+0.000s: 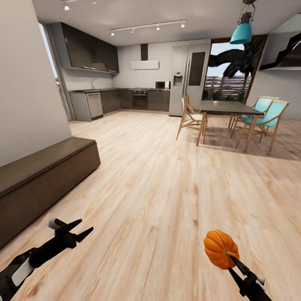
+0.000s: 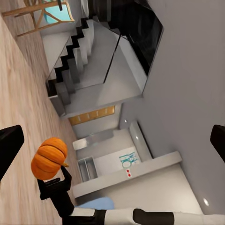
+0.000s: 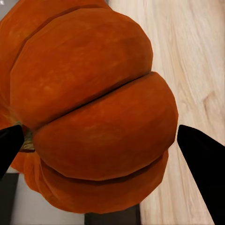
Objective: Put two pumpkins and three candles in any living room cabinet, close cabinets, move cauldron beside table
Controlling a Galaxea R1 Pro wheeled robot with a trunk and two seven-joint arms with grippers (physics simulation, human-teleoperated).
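The cabinet [image 1: 39, 175], long, low and dark brown, runs along the grey wall at about nine o'clock from where the robot faces, its fronts all flush and shut. Just below it, at about seven o'clock, the left gripper [image 1: 75, 231] hangs over the pale plank floor [image 1: 159, 200] with its two black fingers spread wide and nothing between them; the left wrist camera sees the same spread, one fingertip [image 2: 9, 145] at each edge of its picture.

Farther off, at about eleven o'clock, the kitchen's glossy dark cupboards [image 1: 90, 52] line the back wall, with an oven [image 1: 139, 99] and a tall fridge [image 1: 190, 77] toward twelve. At one to two o'clock stands a dark dining table [image 1: 228, 108] with wooden chairs, two of them teal-seated [image 1: 271, 115], under a teal pendant lamp [image 1: 241, 32].

Down at about five o'clock, the pumpkin [image 1: 220, 248] sits off the floor, clamped in the right gripper [image 1: 230, 256]. Up close in the right wrist camera, the orange ribbed body [image 3: 89, 108] bulges between the two dark fingers [image 3: 204, 161], which press its sides. The left wrist camera also catches that pumpkin [image 2: 49, 158] gripped above the floor.
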